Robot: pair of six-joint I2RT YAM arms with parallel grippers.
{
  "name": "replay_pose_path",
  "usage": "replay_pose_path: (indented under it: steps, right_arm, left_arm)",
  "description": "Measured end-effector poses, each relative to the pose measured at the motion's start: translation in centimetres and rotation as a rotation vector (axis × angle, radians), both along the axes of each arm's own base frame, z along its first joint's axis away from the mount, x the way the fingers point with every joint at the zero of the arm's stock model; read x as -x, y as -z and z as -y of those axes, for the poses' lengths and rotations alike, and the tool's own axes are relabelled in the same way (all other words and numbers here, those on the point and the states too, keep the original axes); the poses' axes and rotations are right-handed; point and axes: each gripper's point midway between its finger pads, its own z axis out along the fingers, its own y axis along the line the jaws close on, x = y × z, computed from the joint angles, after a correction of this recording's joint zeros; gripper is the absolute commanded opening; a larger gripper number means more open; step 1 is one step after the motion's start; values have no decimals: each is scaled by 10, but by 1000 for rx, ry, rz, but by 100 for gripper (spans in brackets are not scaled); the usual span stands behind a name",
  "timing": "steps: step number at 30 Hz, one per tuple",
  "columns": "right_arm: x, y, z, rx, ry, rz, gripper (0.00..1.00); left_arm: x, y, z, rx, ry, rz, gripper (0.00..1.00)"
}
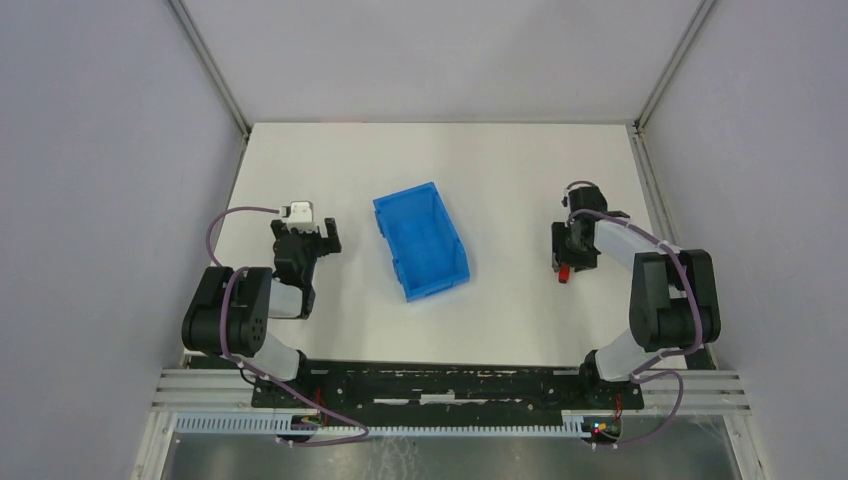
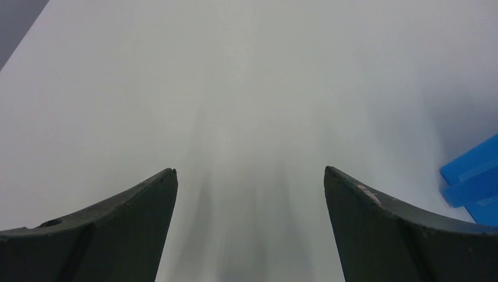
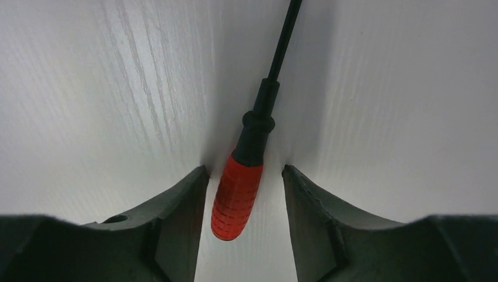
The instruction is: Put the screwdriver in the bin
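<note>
The screwdriver [image 3: 238, 197] lies flat on the white table, its red handle between my right fingers and its thin dark shaft pointing away. In the top view its red handle [image 1: 564, 272] shows just below my right gripper [image 1: 565, 258]. My right gripper [image 3: 244, 170] is open and straddles the handle low at the table, with a small gap on each side. The blue bin [image 1: 420, 240] stands empty at the table's middle, to the left of the screwdriver. My left gripper [image 1: 305, 238] is open and empty left of the bin; the left wrist view [image 2: 249, 173] shows bare table between its fingers.
A corner of the bin [image 2: 473, 176] shows at the right edge of the left wrist view. Grey enclosure walls and metal frame posts [image 1: 215, 70] bound the table on three sides. The arm bases sit on a rail [image 1: 430, 385] at the near edge.
</note>
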Motion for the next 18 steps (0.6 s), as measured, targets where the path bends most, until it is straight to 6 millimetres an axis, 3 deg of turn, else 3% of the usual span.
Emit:
replay_pose_path:
  steps: [4,9,11,13,18]
  right_arm:
    - [-5,8,-1,-12,19,29,3]
    - [-5,3,1,-13,23,23,0]
    - [-7,-10,1,-11,14,8,0]
    - [-22,-40,-2,-24,-12,18,0]
    - [-77,-140,-10,-53,-59,209,0]
  left_arm:
    - [0,0,0,0,0,0,100]
    - [0,0,0,0,0,0,100]
    - [0,0,0,0,0,0,100]
    - [0,0,0,0,0,0,100]
    - [0,0,0,0,0,0,100]
